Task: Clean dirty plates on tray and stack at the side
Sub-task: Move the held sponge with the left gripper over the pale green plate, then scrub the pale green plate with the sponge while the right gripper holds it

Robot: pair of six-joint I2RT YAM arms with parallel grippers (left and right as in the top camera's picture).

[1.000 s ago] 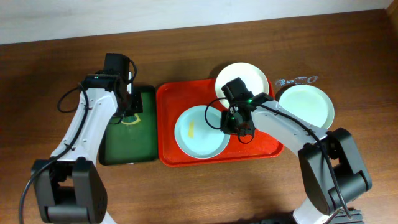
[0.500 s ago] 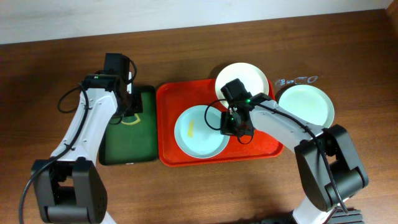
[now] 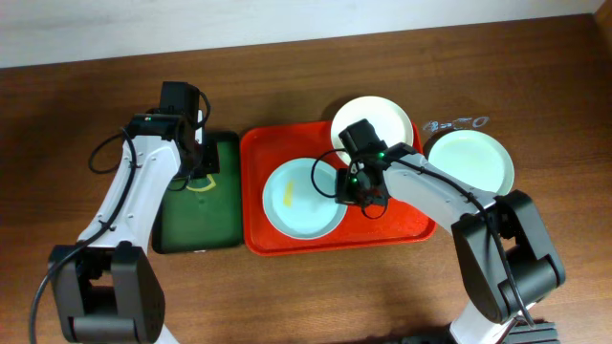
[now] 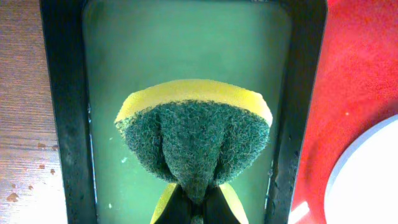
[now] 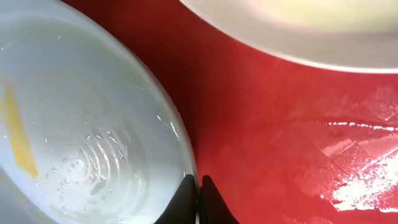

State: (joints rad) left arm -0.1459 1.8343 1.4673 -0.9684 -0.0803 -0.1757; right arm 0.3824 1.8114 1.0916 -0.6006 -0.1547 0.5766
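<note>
On glossy tray (image 3: 256,167), round wet plate (image 3: 301,201)

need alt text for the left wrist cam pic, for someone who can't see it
The left gripper holds a folded yellow sponge with a green scrubbing face, jaws shut on it, over a dark green tray that looks wet. To the right lie a red tray and the edge of a pale plate; wooden table shows on the left.

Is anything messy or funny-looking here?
Yes. The mint plate on the tray has a yellow smear, so it's dirty. The white plate sits half across the tray's back rim. The left tool squishes the sponge folded.
</note>
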